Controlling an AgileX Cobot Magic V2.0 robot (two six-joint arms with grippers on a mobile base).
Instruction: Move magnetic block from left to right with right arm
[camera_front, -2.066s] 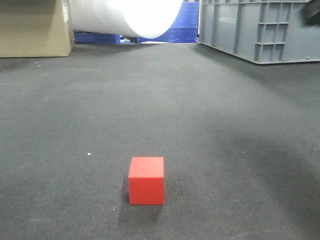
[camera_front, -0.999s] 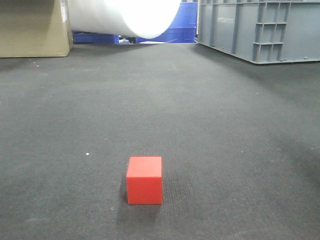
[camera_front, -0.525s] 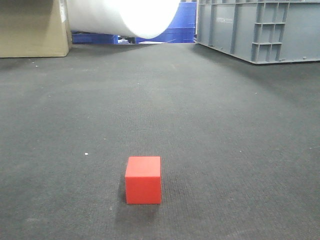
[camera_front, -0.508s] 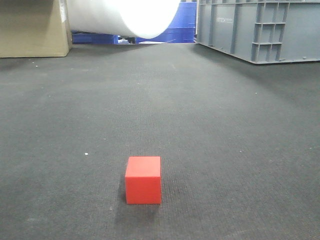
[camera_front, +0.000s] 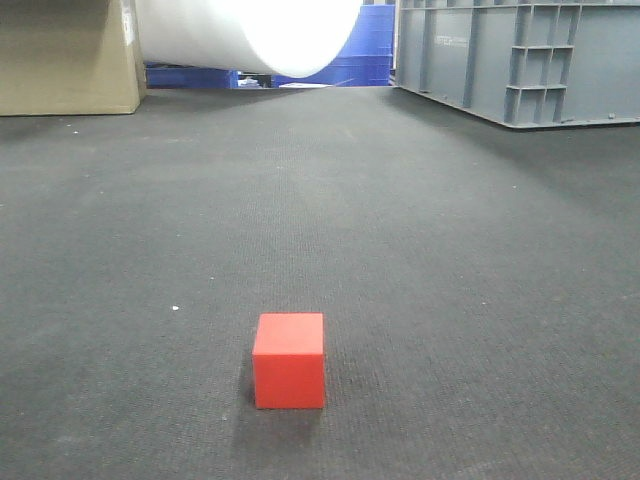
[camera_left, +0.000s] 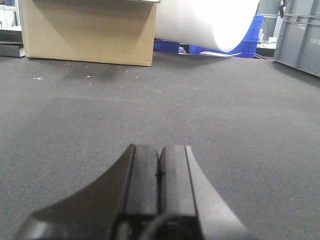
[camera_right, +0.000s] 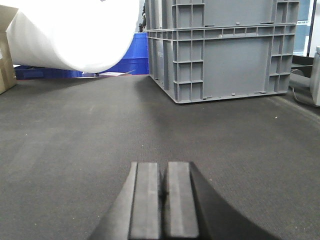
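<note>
1. Sitting alone on the dark mat (camera_front: 450, 260), the magnetic block (camera_front: 289, 360) is resting flat and untouched in the near part of the front view; neither arm is showing there, and neither wrist view is showing the block.
2. Riding well above the mat, the right gripper (camera_right: 163, 200) is keeping its fingers pressed together with nothing between them. If it is arriving at the block clenched like this, it is likely to be shoving the cube along rather than straddling it.
3. Holding still just as high, the left gripper (camera_left: 159, 180) is also clamped on nothing (it has no part in this job).
4. Approaching blind is the main hazard: with the block out of the right wrist view, a misjudged line is risking a glancing knock that is turning the sharp-edged cube askew.
5. Gripping the smooth matte faces off-centre is risking a slip on lifting.
6. Swinging rightward is bringing the grey crate (camera_right: 225, 47) closer, so a wide carry is risking a bump.
</note>
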